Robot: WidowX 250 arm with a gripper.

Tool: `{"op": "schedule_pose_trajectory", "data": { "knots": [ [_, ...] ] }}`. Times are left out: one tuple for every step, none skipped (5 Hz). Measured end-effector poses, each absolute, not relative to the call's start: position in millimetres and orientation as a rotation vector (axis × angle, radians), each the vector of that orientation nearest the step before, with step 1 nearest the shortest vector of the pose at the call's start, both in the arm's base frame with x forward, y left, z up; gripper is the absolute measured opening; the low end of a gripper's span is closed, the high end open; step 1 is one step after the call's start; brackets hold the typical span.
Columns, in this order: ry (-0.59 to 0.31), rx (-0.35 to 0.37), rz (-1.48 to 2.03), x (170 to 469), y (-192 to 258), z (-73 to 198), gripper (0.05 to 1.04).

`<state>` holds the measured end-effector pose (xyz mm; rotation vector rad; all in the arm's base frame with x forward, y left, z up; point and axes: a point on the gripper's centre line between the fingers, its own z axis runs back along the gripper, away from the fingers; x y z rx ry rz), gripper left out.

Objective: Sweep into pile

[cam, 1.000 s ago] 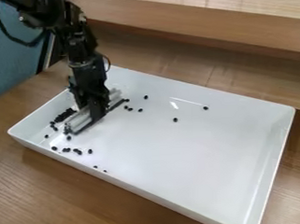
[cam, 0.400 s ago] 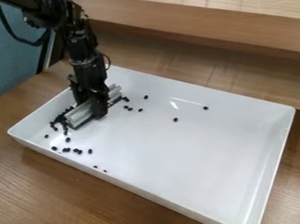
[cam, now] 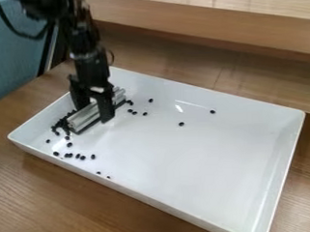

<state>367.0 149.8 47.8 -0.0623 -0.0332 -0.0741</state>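
Desk (cam: 31, 191): wooden; beneath the tray, by which the beans are kept from being scattered.

Tray (cam: 186, 170): white, rectangular, low-walled; set at a slant across the desk.

Main cluster of black beans (cam: 60, 124): loosely gathered inside the tray's left part, against the brush's left side and near end. The beginnings of the pile are suggested here.

Stray beans (cam: 68, 155): strung out along the near wall, below the cluster; probably yet to be swept in.

Brush (cam: 83, 118): pale, ridged back, dark lower edge; laid aslant on the tray floor, its far end towards the upper right. It is presumably set lengthwise so that a broad edge is offered to the beans.

Hand (cam: 95, 113): pointed down over the brush's middle. The fingers are held apart, one to either side of the back; no firm clamp is seen. A tighter grip would likely be needed before another stroke.

Arm (cam: 89, 63): black; entered from the upper left and hung steeply above the tray's far-left corner.

Outlying beans (cam: 181, 124): a few beside the brush's far end, others thinly spread towards the tray's middle and far wall. These are judged easily missed; the sweep is rated as unfinished.
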Motion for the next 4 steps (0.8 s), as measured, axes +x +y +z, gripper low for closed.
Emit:
{"op": "schedule_pose_trajectory", "data": {
  "knots": [
    [-0.087,-0.031,-0.053,377,155,85,1.000],
    [-0.098,-0.012,-0.027,380,159,107,1.000],
    [-0.098,-0.030,-0.101,386,137,122,1.000],
    [-0.070,-0.066,-0.229,393,92,122,1.000]
  ]
}}
